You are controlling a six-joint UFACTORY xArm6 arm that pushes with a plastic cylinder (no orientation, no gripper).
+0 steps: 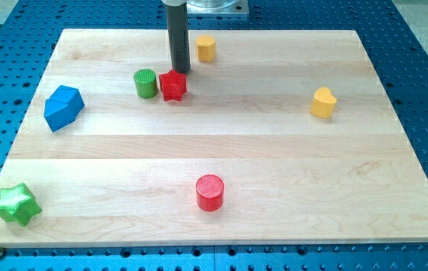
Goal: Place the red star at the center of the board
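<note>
The red star [172, 86] lies on the wooden board [274, 150] in the upper left part of the view. My tip [181, 71] is just above the star, at its top edge, touching or nearly touching it. A green cylinder [145, 83] stands right beside the star on its left, very close or touching.
A yellow block [206, 47] sits near the top edge, right of my rod. A yellow heart-like block [322, 102] is at the right. A red cylinder [209, 192] is at the bottom middle. A blue block [62, 107] is at the left, a green star [16, 204] at the bottom left corner.
</note>
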